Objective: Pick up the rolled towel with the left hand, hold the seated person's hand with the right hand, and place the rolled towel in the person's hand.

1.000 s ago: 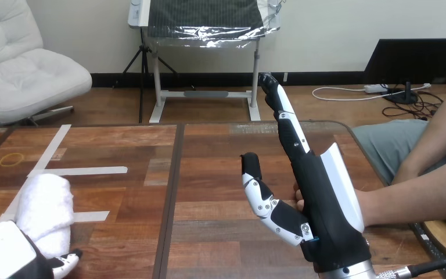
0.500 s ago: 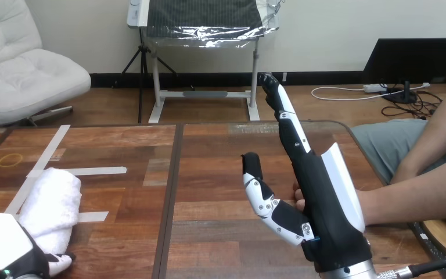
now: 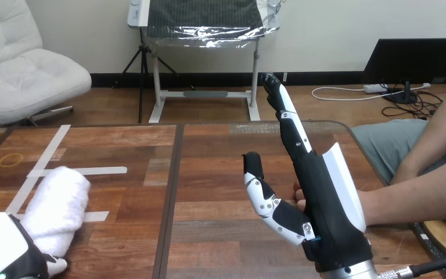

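At lower left of the head view, my left hand [image 3: 1, 251] clasps the rolled towel [image 3: 58, 197] by its near end, at the table's [image 3: 209, 168] near edge; at right, my right hand [image 3: 325, 215] stands upright, fingers straight, thumb spread, the person's hand [image 3: 298, 197] just behind it.

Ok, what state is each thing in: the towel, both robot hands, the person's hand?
rolled towel: rolled up, near end at the left hand.
left hand: closed around the towel's end, gripping it.
right hand: open, straight, standing on edge.
person's hand: mostly hidden behind the right hand, not gripped.
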Controlling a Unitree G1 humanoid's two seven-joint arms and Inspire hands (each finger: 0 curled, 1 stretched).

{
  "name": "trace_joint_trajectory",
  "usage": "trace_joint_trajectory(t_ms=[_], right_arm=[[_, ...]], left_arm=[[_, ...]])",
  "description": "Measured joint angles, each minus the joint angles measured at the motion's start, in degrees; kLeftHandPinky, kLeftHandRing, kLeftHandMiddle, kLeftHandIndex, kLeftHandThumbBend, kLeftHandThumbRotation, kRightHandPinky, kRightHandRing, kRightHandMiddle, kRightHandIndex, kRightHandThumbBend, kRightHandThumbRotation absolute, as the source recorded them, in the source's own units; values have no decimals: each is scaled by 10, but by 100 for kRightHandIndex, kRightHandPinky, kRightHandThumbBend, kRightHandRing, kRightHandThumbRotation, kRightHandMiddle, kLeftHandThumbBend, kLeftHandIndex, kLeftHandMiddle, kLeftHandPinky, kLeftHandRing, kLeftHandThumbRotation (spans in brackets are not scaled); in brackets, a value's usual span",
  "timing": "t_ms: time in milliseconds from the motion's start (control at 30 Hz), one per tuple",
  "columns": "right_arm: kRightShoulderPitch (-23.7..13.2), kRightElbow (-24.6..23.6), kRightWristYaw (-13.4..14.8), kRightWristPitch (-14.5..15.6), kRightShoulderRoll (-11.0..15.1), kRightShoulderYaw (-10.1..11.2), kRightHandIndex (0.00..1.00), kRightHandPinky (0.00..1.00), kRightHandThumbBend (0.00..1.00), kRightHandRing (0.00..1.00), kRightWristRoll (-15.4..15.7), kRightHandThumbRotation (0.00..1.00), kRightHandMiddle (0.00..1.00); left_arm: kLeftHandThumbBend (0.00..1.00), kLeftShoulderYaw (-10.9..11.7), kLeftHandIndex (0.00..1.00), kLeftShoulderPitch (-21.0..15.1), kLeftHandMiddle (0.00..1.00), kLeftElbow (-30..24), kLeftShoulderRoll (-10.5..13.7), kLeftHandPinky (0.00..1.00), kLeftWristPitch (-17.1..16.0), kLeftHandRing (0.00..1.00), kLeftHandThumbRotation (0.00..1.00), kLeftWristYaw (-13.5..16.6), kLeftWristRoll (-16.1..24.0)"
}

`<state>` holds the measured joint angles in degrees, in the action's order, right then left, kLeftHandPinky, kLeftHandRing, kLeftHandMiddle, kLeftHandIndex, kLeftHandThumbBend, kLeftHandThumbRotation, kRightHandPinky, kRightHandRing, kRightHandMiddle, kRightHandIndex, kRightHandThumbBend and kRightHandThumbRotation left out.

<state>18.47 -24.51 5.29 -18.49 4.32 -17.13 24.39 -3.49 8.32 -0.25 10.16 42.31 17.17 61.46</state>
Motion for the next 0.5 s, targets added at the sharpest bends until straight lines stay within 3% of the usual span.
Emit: trace_joint_trajectory(t_ms=[267,500], right_arm=[[0,0,0,1,0,2,97,100,0,92,0,0,90],[0,0,0,1,0,2,96,100,0,85,-7,0,84]], left_arm=[[90,15,55,15,48,9,0,44,-53,45,0,64,-54],[89,28,54,32,48,26,1,43,-122,44,0,123,-101]])
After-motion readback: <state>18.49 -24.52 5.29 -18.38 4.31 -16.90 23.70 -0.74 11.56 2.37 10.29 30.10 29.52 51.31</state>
